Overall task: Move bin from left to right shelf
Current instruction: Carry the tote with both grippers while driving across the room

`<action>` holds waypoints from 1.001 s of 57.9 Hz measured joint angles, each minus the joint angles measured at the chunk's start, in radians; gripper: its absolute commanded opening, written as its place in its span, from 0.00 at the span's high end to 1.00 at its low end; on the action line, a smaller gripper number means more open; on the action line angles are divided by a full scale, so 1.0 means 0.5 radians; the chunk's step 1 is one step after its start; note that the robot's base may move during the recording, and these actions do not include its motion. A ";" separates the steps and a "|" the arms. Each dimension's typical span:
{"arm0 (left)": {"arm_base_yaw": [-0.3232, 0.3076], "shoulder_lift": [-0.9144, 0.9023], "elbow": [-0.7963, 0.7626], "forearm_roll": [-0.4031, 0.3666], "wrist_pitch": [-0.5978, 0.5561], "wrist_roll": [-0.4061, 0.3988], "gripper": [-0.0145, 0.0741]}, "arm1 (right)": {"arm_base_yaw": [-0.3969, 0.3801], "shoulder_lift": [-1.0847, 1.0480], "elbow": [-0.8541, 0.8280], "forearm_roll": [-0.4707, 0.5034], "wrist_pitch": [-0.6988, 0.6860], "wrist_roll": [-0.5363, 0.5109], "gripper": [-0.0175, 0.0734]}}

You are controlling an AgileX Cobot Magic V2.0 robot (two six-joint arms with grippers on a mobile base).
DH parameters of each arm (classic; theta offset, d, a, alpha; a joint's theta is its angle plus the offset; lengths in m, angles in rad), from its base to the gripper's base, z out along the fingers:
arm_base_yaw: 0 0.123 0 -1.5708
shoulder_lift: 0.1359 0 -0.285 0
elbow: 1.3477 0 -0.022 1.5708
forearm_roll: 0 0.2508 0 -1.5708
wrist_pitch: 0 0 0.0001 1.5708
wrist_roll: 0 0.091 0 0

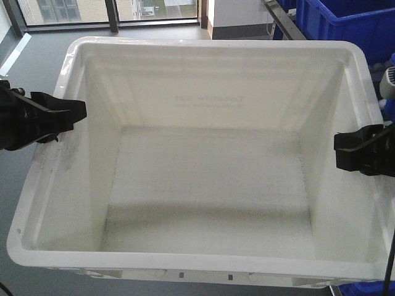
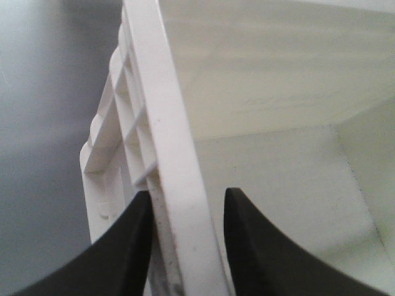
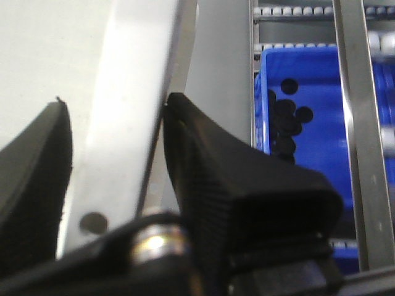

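Note:
The bin, a large white crate with a thick rim, fills the front view, empty, with faint print showing through its far wall. It hangs above the grey floor between my two grippers. My left gripper straddles the bin's left rim; in the left wrist view the gripper has one black finger outside on the ribs and one inside. My right gripper clamps the right rim; in the right wrist view the gripper has a finger on each side of the rim.
Blue plastic bins sit on a shelf at the upper right. In the right wrist view a blue bin holding dark round parts lies behind metal shelf rails. Grey floor lies to the left, with windows behind.

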 measured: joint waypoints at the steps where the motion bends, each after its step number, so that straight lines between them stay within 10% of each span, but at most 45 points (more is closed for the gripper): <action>1: 0.000 0.000 0.000 0.000 0.000 0.000 0.84 | 0.000 0.000 0.000 0.000 0.000 0.000 0.81; 58: 0.000 0.000 0.000 -0.001 0.000 0.000 0.84 | 0.000 0.000 0.000 0.000 0.000 0.000 0.81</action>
